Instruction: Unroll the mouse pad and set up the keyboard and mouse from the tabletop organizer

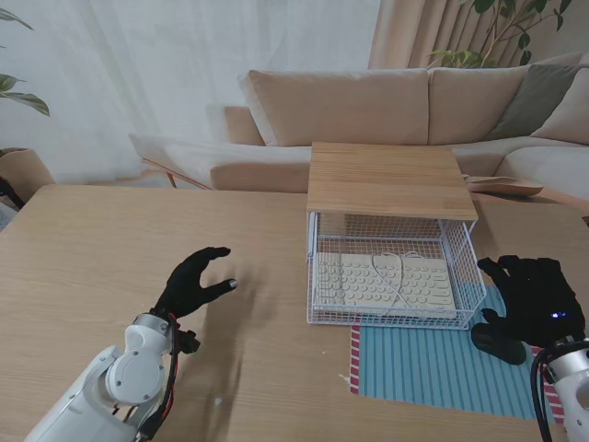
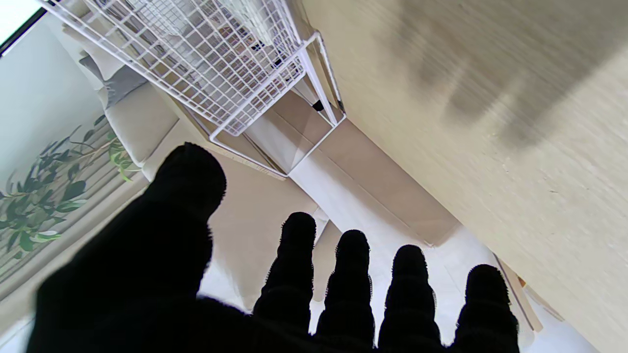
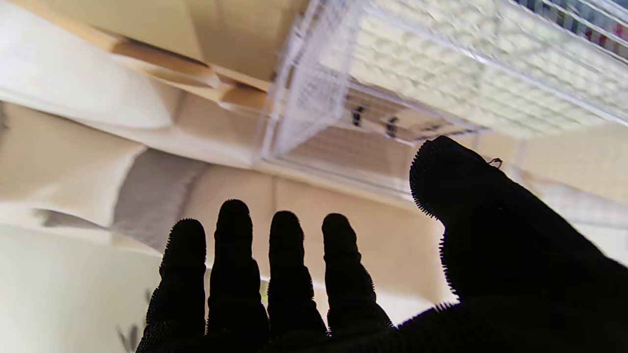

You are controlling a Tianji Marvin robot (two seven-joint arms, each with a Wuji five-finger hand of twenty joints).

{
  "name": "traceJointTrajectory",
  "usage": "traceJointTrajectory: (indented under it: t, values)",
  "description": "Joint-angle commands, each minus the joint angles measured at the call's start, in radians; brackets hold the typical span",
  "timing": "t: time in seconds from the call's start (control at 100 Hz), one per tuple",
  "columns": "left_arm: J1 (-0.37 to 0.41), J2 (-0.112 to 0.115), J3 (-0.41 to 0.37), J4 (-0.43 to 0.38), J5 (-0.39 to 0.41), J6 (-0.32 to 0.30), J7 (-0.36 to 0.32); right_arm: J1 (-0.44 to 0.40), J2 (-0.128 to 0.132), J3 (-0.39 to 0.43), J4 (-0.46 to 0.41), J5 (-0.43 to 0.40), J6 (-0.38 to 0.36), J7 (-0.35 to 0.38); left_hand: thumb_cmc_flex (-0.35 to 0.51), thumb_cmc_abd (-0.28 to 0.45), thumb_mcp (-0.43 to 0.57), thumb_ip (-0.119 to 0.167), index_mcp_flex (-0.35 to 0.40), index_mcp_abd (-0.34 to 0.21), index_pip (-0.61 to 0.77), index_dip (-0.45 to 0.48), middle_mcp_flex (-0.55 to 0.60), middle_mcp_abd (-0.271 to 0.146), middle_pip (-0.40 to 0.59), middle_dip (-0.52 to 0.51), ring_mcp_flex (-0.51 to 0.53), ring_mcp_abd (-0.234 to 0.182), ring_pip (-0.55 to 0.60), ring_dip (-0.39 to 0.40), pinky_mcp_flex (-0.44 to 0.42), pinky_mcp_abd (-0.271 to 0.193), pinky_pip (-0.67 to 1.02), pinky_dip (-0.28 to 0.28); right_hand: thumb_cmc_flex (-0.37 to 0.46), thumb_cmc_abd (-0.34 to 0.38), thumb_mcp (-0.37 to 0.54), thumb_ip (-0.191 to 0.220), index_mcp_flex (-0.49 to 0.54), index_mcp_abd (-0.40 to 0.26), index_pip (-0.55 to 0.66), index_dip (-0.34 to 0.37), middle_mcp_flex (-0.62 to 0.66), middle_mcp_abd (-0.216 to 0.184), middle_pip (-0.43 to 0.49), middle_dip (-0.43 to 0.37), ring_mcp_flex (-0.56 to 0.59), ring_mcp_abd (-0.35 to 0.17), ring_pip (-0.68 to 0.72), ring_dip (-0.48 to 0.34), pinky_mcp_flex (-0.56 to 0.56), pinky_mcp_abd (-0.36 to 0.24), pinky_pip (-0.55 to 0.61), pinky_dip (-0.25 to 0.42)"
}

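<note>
Both hands (image 1: pixel 193 284) (image 1: pixel 532 304) open beside organizer (image 1: pixel 391 249)

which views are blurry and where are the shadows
Stand view: sharp, a soft shadow on the wooden table beside the black-gloved left hand. Left wrist view: tabletop smeared, finger shadows on it. Right wrist view: the white wire organizer and cream keyboard are blurred.

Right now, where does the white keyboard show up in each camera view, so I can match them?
Stand view: the keyboard lies inside the wire organizer, right of center, with a white cable across it.
Left wrist view: only the organizer's white mesh shows; I cannot make out the keyboard behind it.
Right wrist view: the keyboard is a blurred band of pale keys behind the mesh.
Shared landmark: the organizer's white wire frame.
</note>
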State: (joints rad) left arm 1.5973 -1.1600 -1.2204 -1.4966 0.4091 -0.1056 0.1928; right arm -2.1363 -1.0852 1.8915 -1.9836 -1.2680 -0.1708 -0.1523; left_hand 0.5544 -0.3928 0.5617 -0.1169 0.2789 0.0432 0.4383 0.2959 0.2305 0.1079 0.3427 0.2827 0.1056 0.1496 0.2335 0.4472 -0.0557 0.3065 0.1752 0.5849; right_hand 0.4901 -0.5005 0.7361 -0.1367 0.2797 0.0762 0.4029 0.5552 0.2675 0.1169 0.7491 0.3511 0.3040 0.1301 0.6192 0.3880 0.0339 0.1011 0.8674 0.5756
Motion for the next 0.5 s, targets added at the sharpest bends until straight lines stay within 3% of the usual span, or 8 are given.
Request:
traceJointTrajectory:
  t: [0.0,0.09,0.16,0.19,0.28,0.49]
  values:
    - [0.009,-0.001,0.005,-0.029,0.026,-0.007,-0.003,0.025,0.005,-0.011,-0.048,0.001,-0.018,0.029,-0.027,-0.032,0.026,0.043,-0.011,-0.028,0.011,-0.004,-0.02,0.017,0.039,0.016,-0.019,0.012,0.047,0.041,0.015,0.025,-0.013,0.038,0.035,0.026,-0.012,0.061,0.031,-0.01,0.029,0.042,0.019,-0.012,0.038,0.017,0.022,0.003,0.021,0.009,0.011,0.019,-0.023,0.027]
    - [0.009,0.002,0.018,-0.043,0.051,0.007,-0.004,0.056,0.011,-0.023,-0.083,0.011,-0.07,0.085,-0.035,-0.064,0.036,0.039,0.01,0.011,0.034,0.007,-0.021,0.015,0.079,0.041,-0.014,0.019,0.094,0.063,0.026,0.033,0.002,0.057,0.053,0.021,0.005,0.072,0.064,-0.001,0.07,0.084,0.043,-0.017,0.054,0.032,0.037,0.006,0.03,0.014,0.02,0.022,-0.02,0.034]
    - [0.0,0.003,0.035,-0.046,0.063,0.024,-0.005,0.083,0.016,-0.039,-0.103,0.022,-0.1,0.128,-0.035,-0.087,0.04,0.035,-0.017,0.052,0.051,0.018,-0.024,0.013,0.076,0.043,-0.02,0.017,0.099,0.061,0.024,0.033,0.004,0.066,0.041,0.023,0.0,0.069,0.072,0.005,0.077,0.094,0.056,-0.015,0.065,0.042,0.048,0.008,0.039,0.018,0.029,0.019,-0.017,0.036]
    - [-0.004,0.004,0.042,-0.048,0.064,0.029,-0.007,0.097,0.017,-0.048,-0.108,0.029,-0.113,0.141,-0.034,-0.105,0.049,0.031,-0.038,0.091,0.034,0.01,-0.022,0.011,0.05,0.03,-0.02,0.016,0.088,0.051,0.021,0.032,0.004,0.072,0.035,0.023,-0.004,0.068,0.072,0.005,0.076,0.097,0.061,-0.014,0.07,0.046,0.053,0.01,0.043,0.02,0.036,0.018,-0.015,0.037]
    - [-0.019,0.006,0.065,-0.046,0.089,0.03,-0.007,0.145,0.021,-0.083,-0.109,0.067,-0.142,0.174,-0.043,-0.142,0.071,0.02,-0.096,0.138,-0.051,-0.037,-0.031,0.023,-0.057,-0.027,-0.029,0.009,0.03,0.023,0.026,0.03,0.002,0.08,0.033,0.025,-0.012,0.067,0.08,0.01,0.072,0.103,0.075,-0.008,0.084,0.062,0.07,0.011,0.059,0.028,0.053,0.012,-0.005,0.04]
    - [-0.05,-0.001,0.136,-0.04,0.137,0.02,0.047,0.27,0.036,-0.18,-0.086,0.184,-0.181,0.311,-0.063,-0.217,0.132,0.001,-0.123,0.155,-0.226,-0.137,-0.077,0.011,-0.228,-0.068,-0.056,-0.012,-0.08,0.021,0.034,0.011,-0.003,0.075,0.046,0.032,-0.018,0.068,0.101,0.014,0.06,0.109,0.094,-0.001,0.098,0.087,0.089,0.012,0.074,0.035,0.067,0.007,0.015,0.04]
